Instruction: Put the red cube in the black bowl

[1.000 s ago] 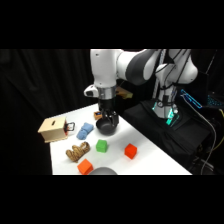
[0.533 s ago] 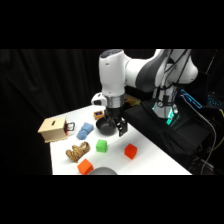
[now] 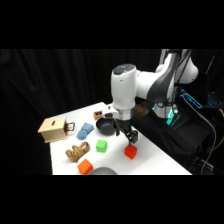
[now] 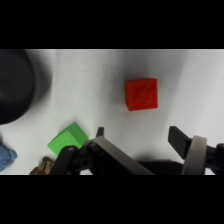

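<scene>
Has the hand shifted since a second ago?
Yes. In the side view the hand has travelled away from the black bowl, toward the table's near-right edge, and now hangs just above the red cube.

In the wrist view the black bowl (image 4: 20, 85) runs off the left edge, a dark blur. From the side, a grey round dish (image 3: 103, 171) is cut by the bottom edge. The gripper (image 3: 127, 134) hangs to the right of the bowl, and its fingertips are perhaps too smeared to read.
</scene>
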